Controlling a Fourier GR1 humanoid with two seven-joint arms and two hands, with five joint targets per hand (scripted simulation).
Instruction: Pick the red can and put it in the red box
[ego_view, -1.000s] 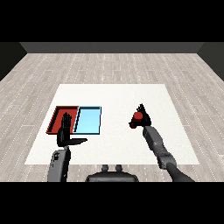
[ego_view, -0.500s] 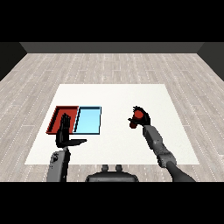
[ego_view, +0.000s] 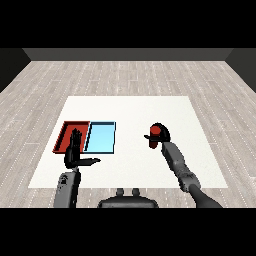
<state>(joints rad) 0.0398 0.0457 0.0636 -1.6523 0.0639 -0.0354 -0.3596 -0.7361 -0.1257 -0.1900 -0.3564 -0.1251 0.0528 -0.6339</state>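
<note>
Since a second ago, the right hand has carried the red can slightly leftward; its fingers curl round the can, above the white table, well right of the red tray. Left hand hovers open with its fingers over that tray.

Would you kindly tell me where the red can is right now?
The red can sits right of centre in the head view, held in the right hand, well right of the light blue tray.

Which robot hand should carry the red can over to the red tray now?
The right robot hand: its fingers already curl round the red can. The left robot hand hangs open with its fingers over the red tray, far from the can.
</note>
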